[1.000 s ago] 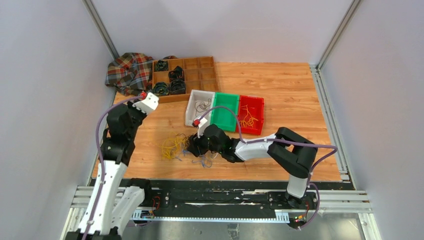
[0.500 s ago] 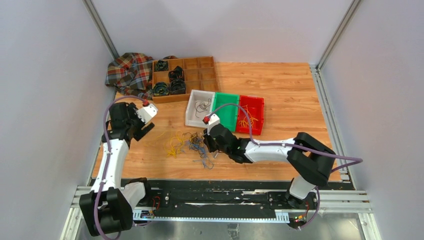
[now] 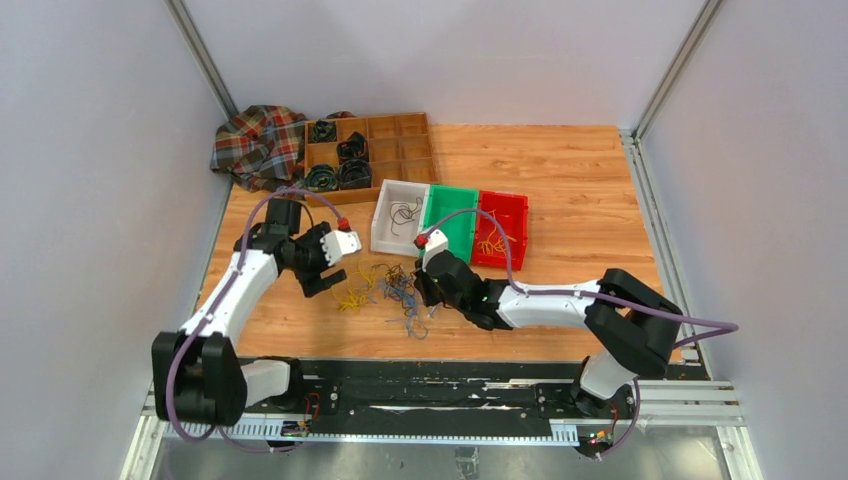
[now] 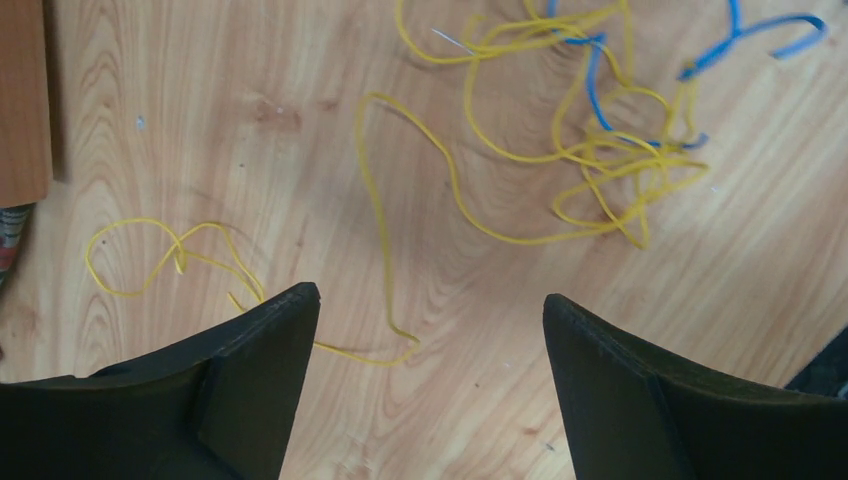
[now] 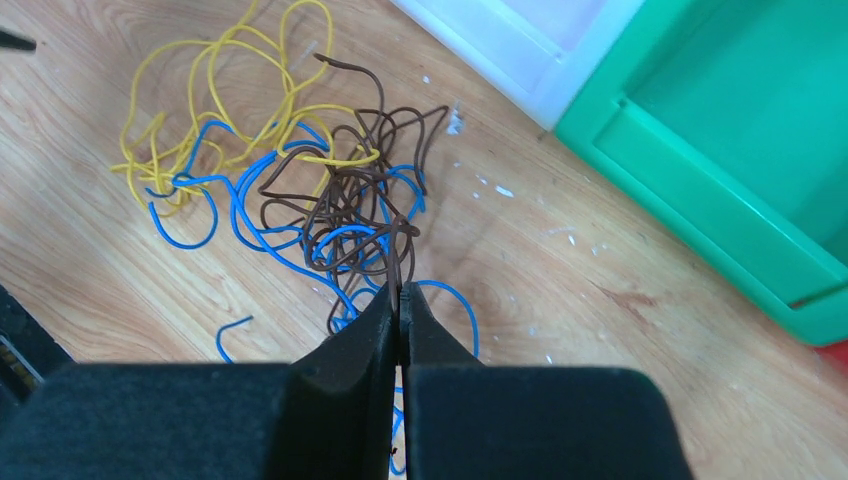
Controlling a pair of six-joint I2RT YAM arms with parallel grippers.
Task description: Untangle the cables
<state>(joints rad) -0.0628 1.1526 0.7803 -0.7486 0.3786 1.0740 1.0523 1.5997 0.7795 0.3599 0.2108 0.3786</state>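
The cables [image 3: 392, 290], yellow, blue and brown, lie in a loose tangle on the wooden surface [image 3: 560, 170], just in front of the white bin [image 3: 378, 225] and the green bin [image 3: 455, 210]. The right hand [image 5: 400, 292] is pinched closed on a brown cable [image 5: 399, 262] at the tangle's right edge. The left hand [image 4: 428, 297] hangs spread wide above a stray yellow cable [image 4: 381, 225] on the tangle's left side.
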